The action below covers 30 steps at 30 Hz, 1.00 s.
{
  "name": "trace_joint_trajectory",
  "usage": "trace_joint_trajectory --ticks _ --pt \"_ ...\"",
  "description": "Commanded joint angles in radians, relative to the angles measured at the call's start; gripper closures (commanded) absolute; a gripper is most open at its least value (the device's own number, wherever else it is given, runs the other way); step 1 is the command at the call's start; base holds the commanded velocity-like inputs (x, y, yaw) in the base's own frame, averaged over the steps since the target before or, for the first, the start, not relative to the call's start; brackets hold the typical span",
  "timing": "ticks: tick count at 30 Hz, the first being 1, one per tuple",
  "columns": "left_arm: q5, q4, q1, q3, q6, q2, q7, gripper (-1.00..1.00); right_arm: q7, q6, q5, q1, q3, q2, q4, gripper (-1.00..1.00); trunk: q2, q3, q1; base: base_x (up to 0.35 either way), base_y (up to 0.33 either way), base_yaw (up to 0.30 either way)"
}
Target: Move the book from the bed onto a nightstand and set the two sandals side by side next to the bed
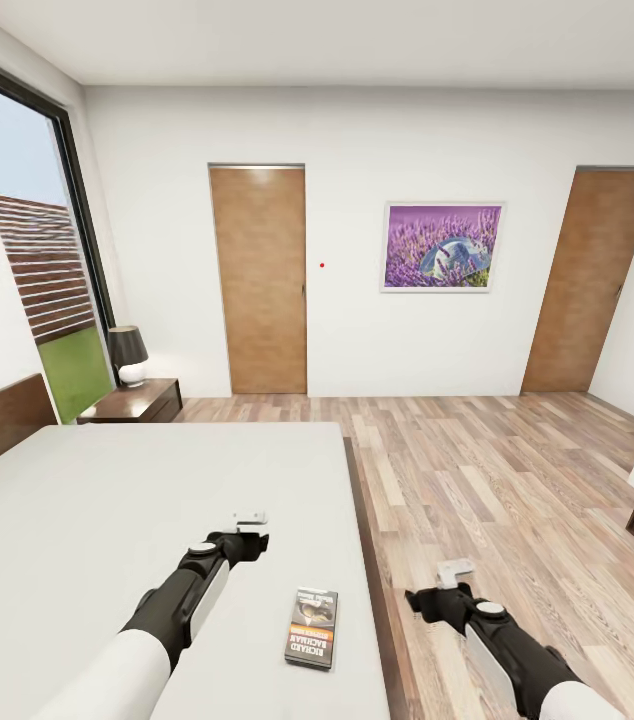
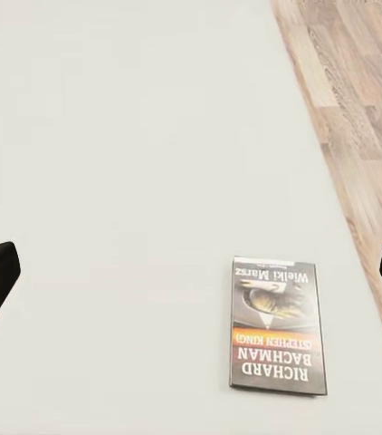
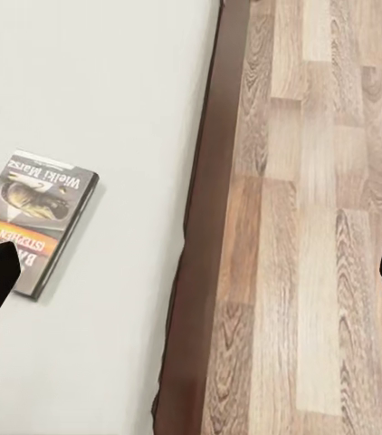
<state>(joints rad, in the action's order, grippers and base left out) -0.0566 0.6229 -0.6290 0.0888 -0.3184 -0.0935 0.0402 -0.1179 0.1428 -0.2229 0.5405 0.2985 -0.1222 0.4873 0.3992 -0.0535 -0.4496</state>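
Hovering left gripper point(image 1: 250, 519) over white bed point(image 1: 107, 520), jaws spread, nothing held, book point(image 1: 312, 627) flat on mattress at its 5 o'clock near bed edge, right gripper point(image 1: 454, 572) over wood floor point(image 1: 517, 480) at book's 3 o'clock, likewise released, nightstand point(image 1: 142, 400) at 11 o'clock.
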Motion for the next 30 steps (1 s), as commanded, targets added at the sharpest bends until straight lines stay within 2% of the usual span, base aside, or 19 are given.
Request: trace_joint_trajectory --ticks 1,9,16,23,30 --pt "-0.006 0.001 0.000 0.003 0.002 0.001 0.004 -1.00 0.001 0.015 -0.010 0.003 0.006 -0.006 0.014 -1.00 0.001 0.001 0.000 0.000 0.000 0.000" --pt "-0.005 0.001 0.000 0.002 0.013 0.001 0.004 -1.00 -0.003 0.030 -0.010 0.046 0.007 -0.016 0.032 -1.00 0.001 0.001 0.000 0.000 0.000 0.000" --pt "-0.004 -0.001 0.000 0.003 0.015 0.000 0.004 -1.00 -0.007 0.030 -0.012 0.059 -0.002 -0.022 0.035 -1.00 0.001 0.001 0.000 0.000 0.000 0.000" --pt "-0.005 -0.058 -0.002 0.003 0.017 -0.007 0.004 -1.00 -0.012 0.027 -0.012 0.060 -0.020 -0.034 0.036 -1.00 0.001 0.001 0.000 0.000 0.000 0.000" --pt "-0.005 -0.103 -0.004 0.003 0.024 -0.024 0.004 -1.00 -0.031 0.028 -0.014 0.060 -0.026 -0.059 0.046 -1.00 0.001 0.001 0.000 0.000 0.000 0.000"
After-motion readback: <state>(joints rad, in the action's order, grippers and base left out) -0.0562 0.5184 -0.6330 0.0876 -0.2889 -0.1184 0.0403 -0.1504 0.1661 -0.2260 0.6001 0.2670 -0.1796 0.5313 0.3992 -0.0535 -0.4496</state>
